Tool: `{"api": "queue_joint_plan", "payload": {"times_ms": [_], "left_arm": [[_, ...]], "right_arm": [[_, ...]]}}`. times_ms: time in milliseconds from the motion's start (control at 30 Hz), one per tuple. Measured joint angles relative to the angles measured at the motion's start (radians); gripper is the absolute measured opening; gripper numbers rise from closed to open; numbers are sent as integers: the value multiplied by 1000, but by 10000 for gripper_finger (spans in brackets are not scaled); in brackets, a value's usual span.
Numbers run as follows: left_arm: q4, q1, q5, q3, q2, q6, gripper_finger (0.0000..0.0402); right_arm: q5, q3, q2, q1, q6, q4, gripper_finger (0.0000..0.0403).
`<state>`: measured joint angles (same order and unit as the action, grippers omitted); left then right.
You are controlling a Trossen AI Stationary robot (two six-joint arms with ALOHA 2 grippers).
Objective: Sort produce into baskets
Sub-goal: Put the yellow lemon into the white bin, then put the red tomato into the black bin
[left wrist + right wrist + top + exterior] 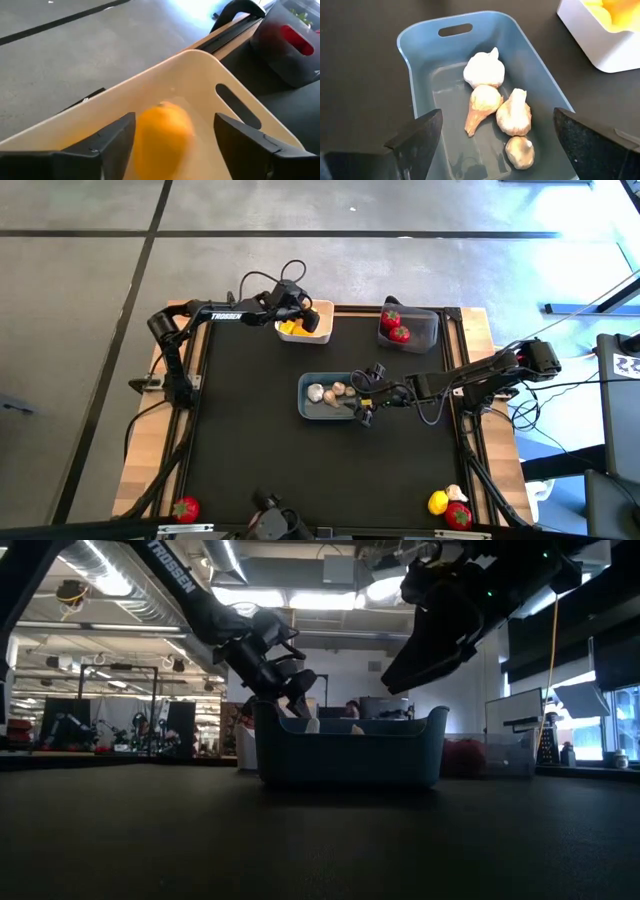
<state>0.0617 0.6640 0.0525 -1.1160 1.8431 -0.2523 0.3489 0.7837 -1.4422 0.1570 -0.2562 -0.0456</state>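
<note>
My left gripper (299, 317) hangs open over the white basket (318, 314) at the table's far edge. An orange piece (164, 131) sits between its fingers, above the basket's inside. Yellow pieces (289, 329) lie in that basket. My right gripper (497, 114) stands open above the blue-grey basket (422, 65) at mid-table and touches nothing. Several garlic bulbs (484, 70) lie on that basket's floor. The dark grey basket (425, 330) at the far right holds red pieces (399, 334). My left gripper has the orange piece between its fingers, coming at it on a downward slant over the white basket. A clear gap shows between the piece and one finger (240, 142). Whether the other finger (112, 142) touches it, I cannot tell.
Loose produce lies along the table's near edge: a red piece (185, 508) at the left corner, and a yellow one (438, 502), a garlic bulb (456, 493) and a red one (458, 516) at the right corner. Bare black mat (250, 440) lies between them and the baskets.
</note>
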Motion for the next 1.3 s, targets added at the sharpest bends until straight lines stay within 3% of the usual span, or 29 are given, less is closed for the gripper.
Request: {"api": "queue_joint_plan", "payload": {"times_ms": [167,433,800,1033,1300], "left_arm": [[2,0,1,0,-1,1,285],[-61,-21,4,0,-68,56,285],[-298,-163,0,0,-357,158,259],[-468,-275,0,3,-532,124,257],[-529,-415,42,89,-684,69,257]], "right_arm": [[0,0,0,0,0,0,376],[0,0,0,0,0,0,376],[-1,0,0,0,-31,33,376],[-1,1,2,0,-28,53,376],[-9,23,80,0,7,53,376]]}}
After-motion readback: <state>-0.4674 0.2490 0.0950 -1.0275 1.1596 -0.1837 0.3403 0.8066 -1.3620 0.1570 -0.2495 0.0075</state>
